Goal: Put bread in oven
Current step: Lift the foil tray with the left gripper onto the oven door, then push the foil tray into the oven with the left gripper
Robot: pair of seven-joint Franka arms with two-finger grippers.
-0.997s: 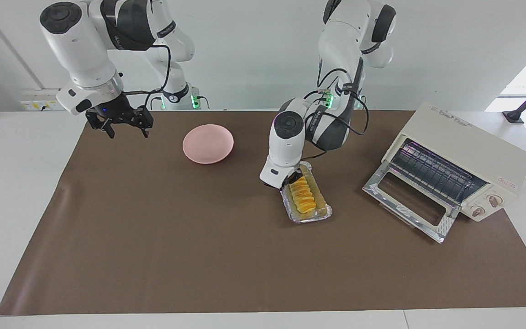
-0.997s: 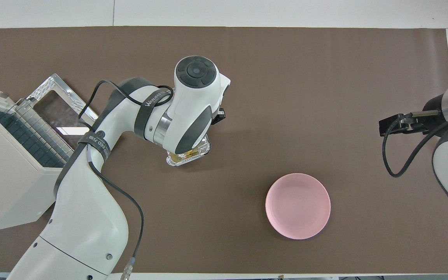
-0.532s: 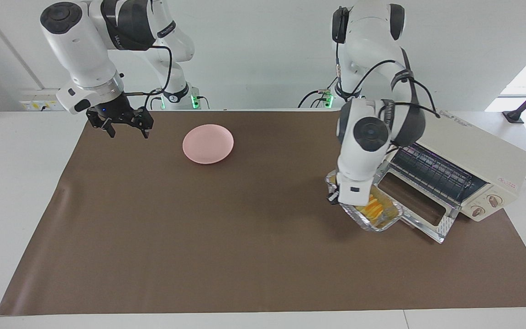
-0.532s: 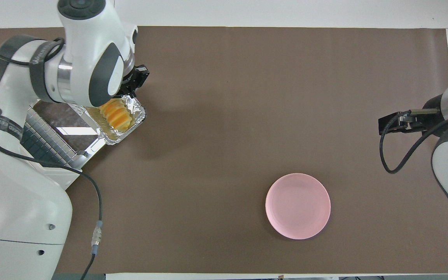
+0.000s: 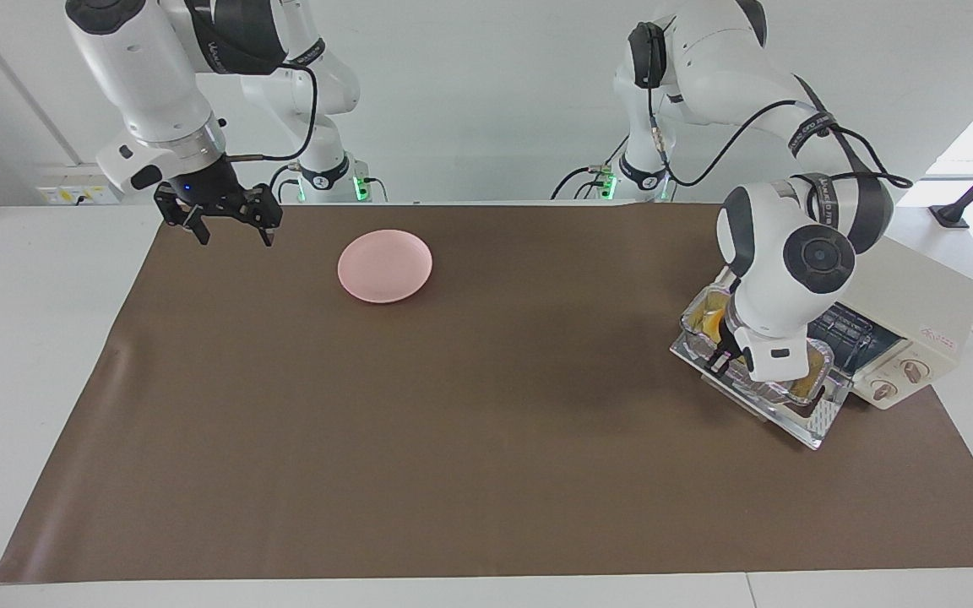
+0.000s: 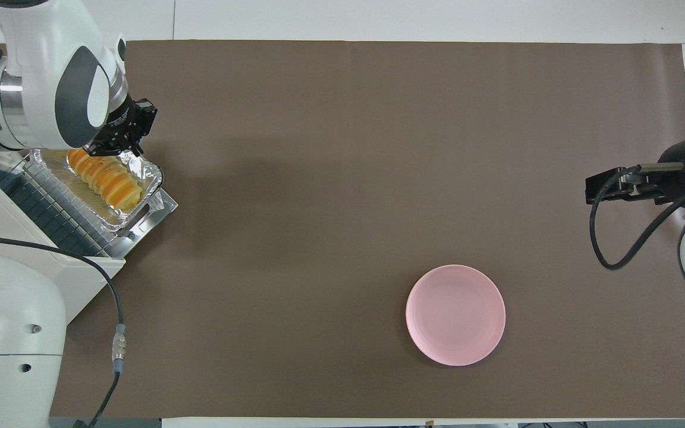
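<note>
The bread [image 6: 104, 181], a ridged yellow-orange loaf, lies in a silver foil tray [image 6: 151, 177]. My left gripper [image 6: 122, 151] is shut on the tray's rim and holds it over the oven's open drop-down door [image 6: 163, 209], at the mouth of the cream-white oven [image 6: 3, 261]. In the facing view the left gripper [image 5: 723, 361] and wrist hide most of the bread [image 5: 710, 322]; the tray [image 5: 801, 386] sits just above the door [image 5: 812, 420] in front of the oven [image 5: 917, 287]. My right gripper [image 5: 231, 230] waits open and empty over the mat's corner near its base.
A round pink plate [image 5: 385, 266] sits on the brown mat [image 5: 453, 439], toward the right arm's end and near the robots; it also shows in the overhead view [image 6: 455, 315]. The right gripper [image 6: 604, 189] hangs at that end.
My left arm has carried the foil tray with the bread from the middle of the mat to the oven's open door. The right gripper has lifted slightly.
</note>
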